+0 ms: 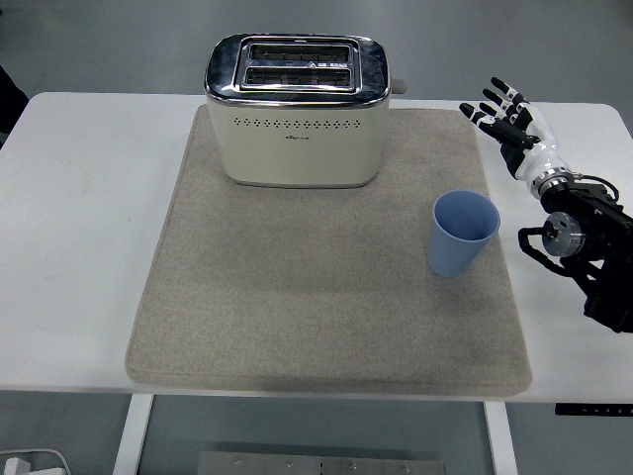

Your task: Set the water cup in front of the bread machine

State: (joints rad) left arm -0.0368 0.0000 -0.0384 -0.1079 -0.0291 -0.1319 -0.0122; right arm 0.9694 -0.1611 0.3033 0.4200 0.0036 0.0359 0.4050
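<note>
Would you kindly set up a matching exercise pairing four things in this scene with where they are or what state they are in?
Things:
1. toaster
2. blue cup
3. right hand
4. grey mat

Descriptions:
A. fingers spread, holding nothing
B. lying flat across the white table's middle
C. upright near the mat's right edge
D. at the mat's far end

Pairs: 1-D, 2-C, 3-A, 4-B

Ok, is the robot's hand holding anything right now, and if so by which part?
Nothing is held. The right hand is open with fingers spread, apart from the blue cup, which stands alone on the mat.
</note>
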